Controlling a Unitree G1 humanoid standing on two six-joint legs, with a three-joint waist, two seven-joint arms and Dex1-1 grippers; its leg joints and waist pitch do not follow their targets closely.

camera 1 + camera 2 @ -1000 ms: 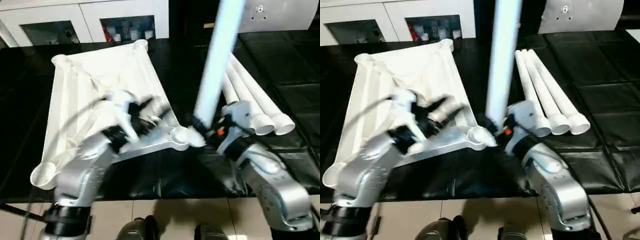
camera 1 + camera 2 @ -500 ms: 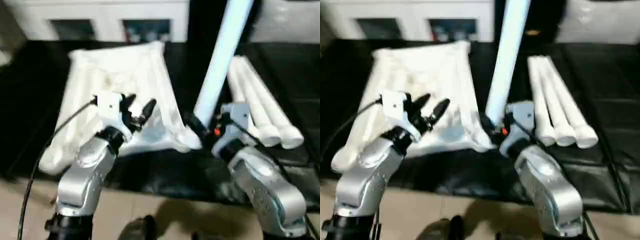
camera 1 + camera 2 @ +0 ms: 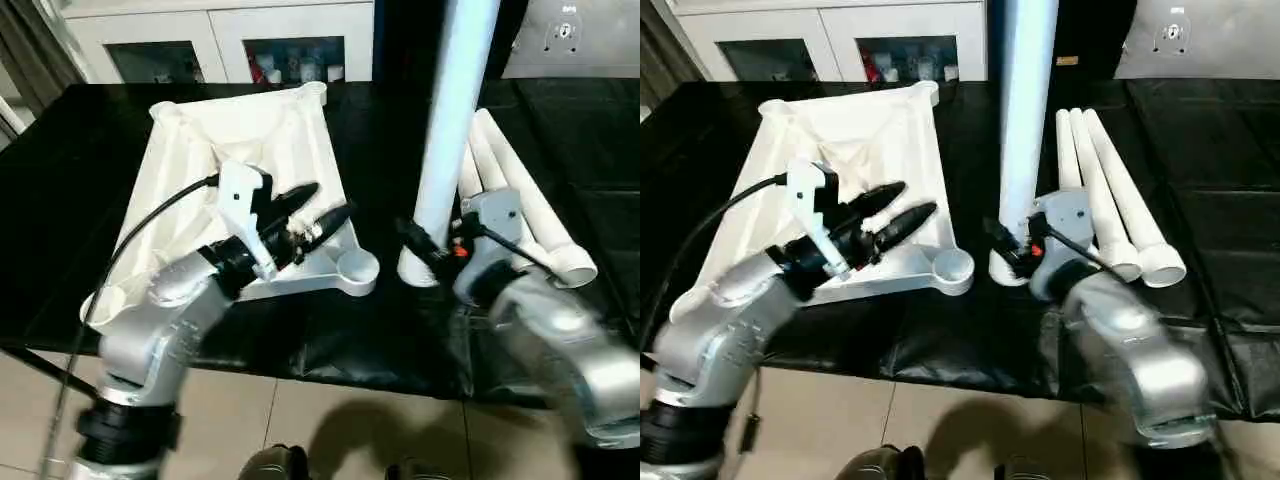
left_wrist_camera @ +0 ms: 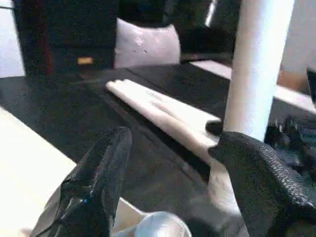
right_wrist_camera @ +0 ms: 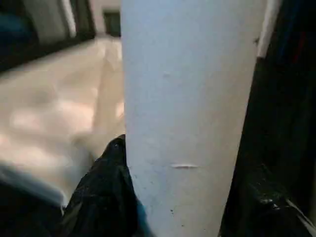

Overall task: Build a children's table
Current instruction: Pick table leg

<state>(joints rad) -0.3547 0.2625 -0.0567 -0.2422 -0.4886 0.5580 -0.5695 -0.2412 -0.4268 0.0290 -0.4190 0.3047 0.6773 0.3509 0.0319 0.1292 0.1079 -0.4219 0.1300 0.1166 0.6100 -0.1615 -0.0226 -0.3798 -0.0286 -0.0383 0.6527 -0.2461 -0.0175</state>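
The children's table top point(image 3: 235, 135) lies upside down on the black cloth, ribs up, with its near right corner socket point(image 3: 357, 268) empty. My right gripper point(image 3: 425, 245) is shut on a white leg point(image 3: 455, 90) near its lower end. The leg stands almost upright, its wide end point(image 3: 1006, 270) just right of that socket. In the right wrist view the leg point(image 5: 190, 98) sits between the black fingers point(image 5: 106, 197). My left gripper point(image 3: 315, 207) hovers open above the top's near right part, holding nothing point(image 4: 177, 163). Three more legs point(image 3: 515, 195) lie side by side to the right.
The black-covered work table point(image 3: 330, 340) ends in a front edge close to me, with tiled floor below. White cabinets with glass doors point(image 3: 215, 40) stand behind it. A grey panel point(image 3: 1185, 35) is at the back right. A black cable point(image 3: 150, 225) trails from my left wrist.
The camera has shifted. The held leg has come a little more upright and now stands farther right of the socket. My left gripper has come closer to that socket.
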